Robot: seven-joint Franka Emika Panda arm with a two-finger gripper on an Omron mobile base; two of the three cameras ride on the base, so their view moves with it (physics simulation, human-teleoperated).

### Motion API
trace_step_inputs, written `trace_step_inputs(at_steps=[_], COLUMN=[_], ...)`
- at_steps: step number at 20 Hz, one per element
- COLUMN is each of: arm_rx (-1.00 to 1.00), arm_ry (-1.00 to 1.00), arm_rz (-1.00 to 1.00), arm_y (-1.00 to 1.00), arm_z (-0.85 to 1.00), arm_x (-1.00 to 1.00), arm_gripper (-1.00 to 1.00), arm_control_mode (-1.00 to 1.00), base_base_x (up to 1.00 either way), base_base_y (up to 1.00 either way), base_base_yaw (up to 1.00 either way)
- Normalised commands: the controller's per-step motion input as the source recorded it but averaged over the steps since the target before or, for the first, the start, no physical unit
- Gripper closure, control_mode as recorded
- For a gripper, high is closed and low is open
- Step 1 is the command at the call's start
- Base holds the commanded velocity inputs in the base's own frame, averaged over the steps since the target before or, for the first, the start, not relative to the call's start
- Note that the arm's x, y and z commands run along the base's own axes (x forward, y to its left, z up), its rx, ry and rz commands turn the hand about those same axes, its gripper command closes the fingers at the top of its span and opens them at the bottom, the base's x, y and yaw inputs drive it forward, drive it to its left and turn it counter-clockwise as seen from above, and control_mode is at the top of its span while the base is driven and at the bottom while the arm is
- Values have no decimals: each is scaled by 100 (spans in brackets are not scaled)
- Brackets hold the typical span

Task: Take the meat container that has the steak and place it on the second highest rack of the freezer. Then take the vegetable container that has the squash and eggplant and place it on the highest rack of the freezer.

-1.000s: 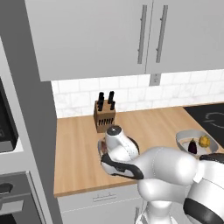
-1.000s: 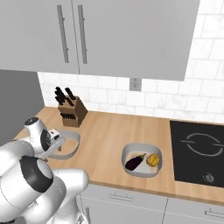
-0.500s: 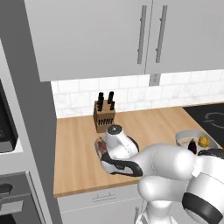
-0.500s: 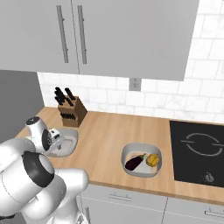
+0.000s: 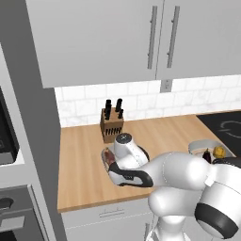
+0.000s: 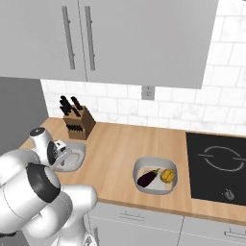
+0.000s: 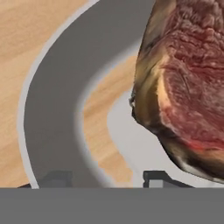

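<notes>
fingers (image 7: 103, 178) astride meat container (image 7: 52, 109) rim, steak (image 7: 183, 87) inside

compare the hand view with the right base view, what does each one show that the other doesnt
Hand view alone: the steak up close, red with pale fat, lying in its tray, and the gripper tips straddling the tray's wall.

Right base view alone: the eggplant and squash in a grey bowl, the knife block, the stovetop, the upper cabinets.

Both: the steak's grey tray on the wooden counter.

Matt grey meat container (image 7: 52, 109) on smooth wood-grain counter (image 5: 84, 164); marbled, moist-looking steak (image 7: 188, 87)
</notes>
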Motion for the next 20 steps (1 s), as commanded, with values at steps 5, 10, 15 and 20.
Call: trace_step_inputs(at_steps=[5, 10, 15, 20], arm_rx=[0, 0, 0, 0], arm_ry=[0, 0, 0, 2], arm_rz=[0, 0, -3, -12], arm_y=[0, 0, 0, 0], arm_z=[-4, 0, 9, 48], arm_x=[0, 0, 0, -1], arm_gripper=[100, 100, 100, 100], arm_control_mode=[-100, -100, -100, -100], base_base_x=[0, 0, 0, 0], base_base_y=[0, 0, 0, 0], base_base_yaw=[0, 0, 0, 0])
